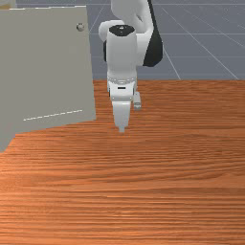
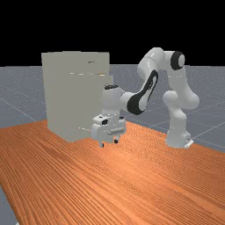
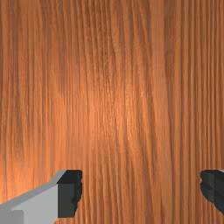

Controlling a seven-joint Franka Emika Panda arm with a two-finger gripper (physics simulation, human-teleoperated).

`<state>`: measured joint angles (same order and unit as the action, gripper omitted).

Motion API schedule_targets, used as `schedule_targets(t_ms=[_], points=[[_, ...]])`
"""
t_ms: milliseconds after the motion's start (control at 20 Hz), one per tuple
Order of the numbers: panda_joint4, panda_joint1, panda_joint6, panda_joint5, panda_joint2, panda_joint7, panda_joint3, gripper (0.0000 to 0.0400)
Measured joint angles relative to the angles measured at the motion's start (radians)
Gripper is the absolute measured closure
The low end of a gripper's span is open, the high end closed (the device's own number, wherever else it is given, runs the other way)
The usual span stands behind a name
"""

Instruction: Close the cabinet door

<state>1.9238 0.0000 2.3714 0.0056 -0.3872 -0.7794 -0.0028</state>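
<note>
The gripper [image 1: 121,128] hangs above the table, to the right of the cabinet door [image 1: 50,72] in the front view. That door is a flat grey-beige panel standing at an angle, with a small round knob [image 1: 80,27] near its upper right corner. In the far view the gripper [image 2: 109,143] points down in front of the tall beige cabinet [image 2: 66,94], and the hand overlaps part of it. Seen in the wrist view, the gripper [image 3: 141,191] has its two dark fingertips wide apart, with bare wood beneath and nothing between them.
The wooden table [image 1: 143,191] extends in front of the gripper and to the front view's right. In the far view the arm's base [image 2: 178,138] stands at the right, and the arm's links reach over the table toward the cabinet.
</note>
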Motion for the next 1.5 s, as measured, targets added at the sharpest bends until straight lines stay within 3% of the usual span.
schedule_targets(t_ms=[50,100,150,200,300,350,400,450,550,650,800,1300,1500], points=[[0.005,0.004,-0.012,-0.017,0.001,0.008,-0.010,0.0151],[0.010,0.002,-0.020,-0.027,-0.001,0.012,-0.019,0.0242],[0.019,0.001,-0.025,-0.031,0.001,0.033,-0.029,0.0147],[0.024,0.000,-0.028,-0.033,0.003,0.045,-0.035,0.0089],[0.027,-0.001,-0.032,-0.035,0.005,0.058,-0.040,0.0033],[0.164,0.008,-0.024,-0.041,0.108,0.206,-0.074,0.0176],[0.245,0.004,-0.032,-0.041,0.188,0.361,-0.108,0.0263],[0.292,0.016,-0.041,-0.039,0.231,0.528,-0.129,0.0316],[0.330,0.039,-0.055,-0.026,0.271,0.865,-0.161,0.0369],[0.341,0.055,-0.063,-0.010,0.284,1.196,-0.189,0.0388],[0.347,0.054,-0.067,0.000,0.290,1.390,-0.212,0.0397],[0.535,0.086,0.083,0.006,0.299,1.433,-0.227,0.0400],[0.540,0.053,0.080,-0.002,0.290,1.403,-0.320,0.0400]])
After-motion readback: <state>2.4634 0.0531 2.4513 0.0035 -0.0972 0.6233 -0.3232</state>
